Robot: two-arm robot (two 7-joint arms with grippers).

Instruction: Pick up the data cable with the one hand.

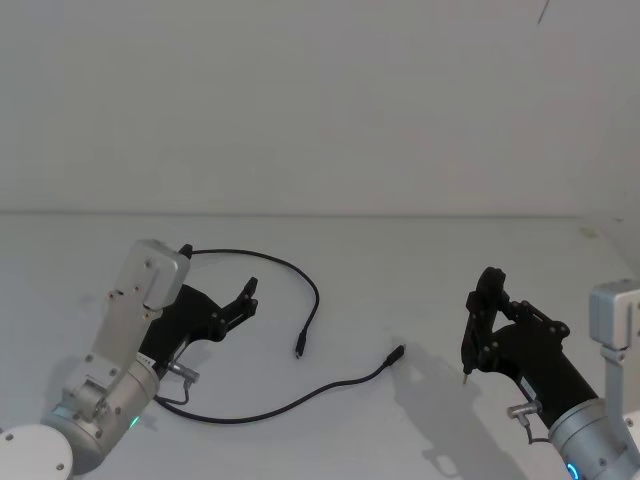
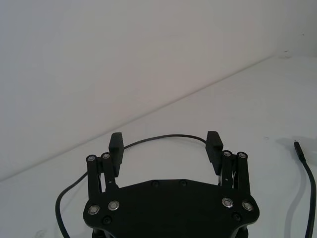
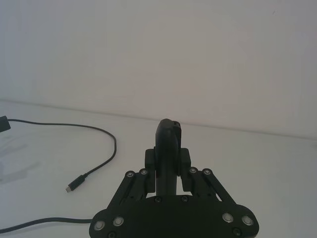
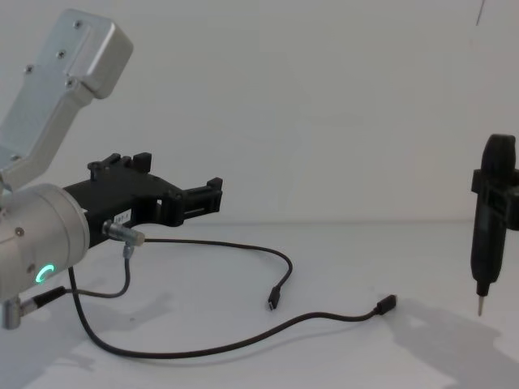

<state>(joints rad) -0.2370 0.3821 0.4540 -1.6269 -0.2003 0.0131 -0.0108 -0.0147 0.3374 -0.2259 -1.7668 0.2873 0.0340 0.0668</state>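
Black data cable (image 1: 317, 296) lying loose in two curves on the white table (image 1: 400, 250), left gripper (image 1: 249, 296) hovering just above its left stretch with jaws spread wide, right gripper (image 3: 168, 163) raised well apart at the right, clamped on an upright pen-like tool (image 4: 486, 235), tip down.
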